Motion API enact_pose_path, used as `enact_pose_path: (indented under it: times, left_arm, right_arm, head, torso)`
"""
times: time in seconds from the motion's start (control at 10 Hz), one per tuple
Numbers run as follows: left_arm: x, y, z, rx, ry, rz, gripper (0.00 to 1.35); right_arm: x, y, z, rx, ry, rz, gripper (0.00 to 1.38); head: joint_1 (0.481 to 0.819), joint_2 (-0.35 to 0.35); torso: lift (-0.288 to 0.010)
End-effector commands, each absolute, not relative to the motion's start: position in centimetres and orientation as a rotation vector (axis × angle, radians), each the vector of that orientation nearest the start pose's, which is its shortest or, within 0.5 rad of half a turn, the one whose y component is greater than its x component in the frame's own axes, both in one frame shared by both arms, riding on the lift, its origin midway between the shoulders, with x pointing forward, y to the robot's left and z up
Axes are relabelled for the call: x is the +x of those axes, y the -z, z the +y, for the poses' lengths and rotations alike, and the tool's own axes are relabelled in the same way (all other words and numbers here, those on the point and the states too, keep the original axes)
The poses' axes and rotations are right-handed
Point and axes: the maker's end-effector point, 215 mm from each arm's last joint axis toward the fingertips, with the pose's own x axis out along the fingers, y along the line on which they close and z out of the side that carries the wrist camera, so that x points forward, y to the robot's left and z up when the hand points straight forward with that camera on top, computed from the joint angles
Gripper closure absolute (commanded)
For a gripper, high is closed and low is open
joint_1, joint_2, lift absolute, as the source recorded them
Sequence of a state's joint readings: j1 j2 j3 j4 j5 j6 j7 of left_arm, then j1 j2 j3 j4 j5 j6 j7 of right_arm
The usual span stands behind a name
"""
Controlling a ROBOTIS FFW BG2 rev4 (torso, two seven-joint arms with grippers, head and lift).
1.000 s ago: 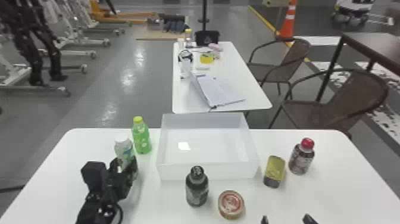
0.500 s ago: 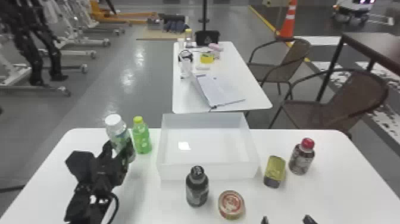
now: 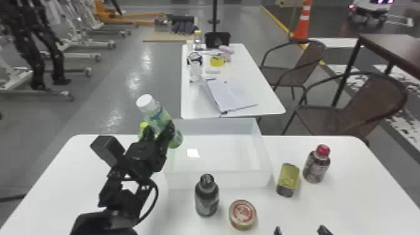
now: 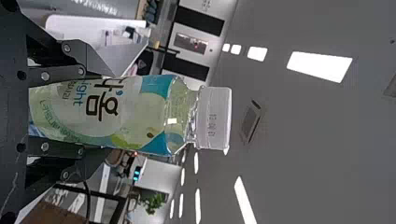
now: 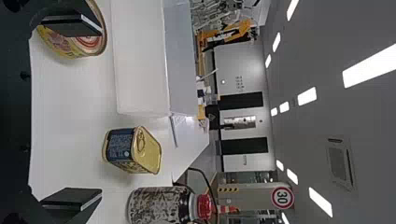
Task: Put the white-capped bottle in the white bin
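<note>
White-capped bottle (image 3: 159,118): off the surface (image 3: 328,212), in the left fingers (image 3: 167,132), at the left far corner of the white bin (image 3: 218,179) as the head view has it.
Left fingers: closed about the body of the bottle, one on each side; the cap (image 3: 145,102) stands out past their tips.
Bottle axis: tilted; cap up and to the left, base (image 3: 176,140) down and to the right, toward the bin. In the left wrist view it runs along the fingers.
Base against bin: overlaps the left far part of the rim in view; height above it, or any contact, cannot be told.
Nearer side: left. Right fingers (image 5: 70,199) are parted, holding nothing, at the near edge, right of the tin.
White bin: open-topped; a bright patch shows on its floor; bottle not yet set down in it.
Green bottle (image 3: 143,127): partly hidden behind the held one.
Near side of bin: dark bottle (image 3: 207,200) upright, round tin (image 3: 242,215) beside it.
Right of bin: yellow can (image 3: 288,179), then red-capped bottle (image 3: 317,165).
Next move (judged): carry right until the base clears the left wall, lower, release.
Risk (judged): base catching the rim; bottle tipping over once let go.
</note>
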State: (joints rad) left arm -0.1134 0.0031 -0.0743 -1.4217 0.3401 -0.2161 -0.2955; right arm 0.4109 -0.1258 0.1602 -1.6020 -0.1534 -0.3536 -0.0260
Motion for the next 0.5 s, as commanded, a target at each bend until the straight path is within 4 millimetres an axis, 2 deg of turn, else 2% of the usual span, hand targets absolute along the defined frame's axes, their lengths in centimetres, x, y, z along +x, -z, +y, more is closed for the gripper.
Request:
enact_pose_path:
  times: [0.0,0.2,0.4]
  left_arm:
    - [62.3,27.3,11.5,-0.341,0.410,-0.196,0.82]
    - [63.5,29.1,8.3,-0.316,0.544,-0.123,0.82]
    - [64.2,32.2,7.5,-0.294,0.567,-0.022,0.82]
  right_arm:
    - [43.5,43.8,-18.5,0.088,-0.115,0.048,0.09]
    - [43.6,43.7,-18.2,0.089,-0.119,0.046,0.09]
    - [43.8,43.7,-18.2,0.089,-0.120,0.046,0.09]
  head:
    - [0.549,0.000]
    - [0.549,0.000]
    - [0.549,0.000]
  torso:
    - [-0.100]
    - [-0.100]
    - [-0.100]
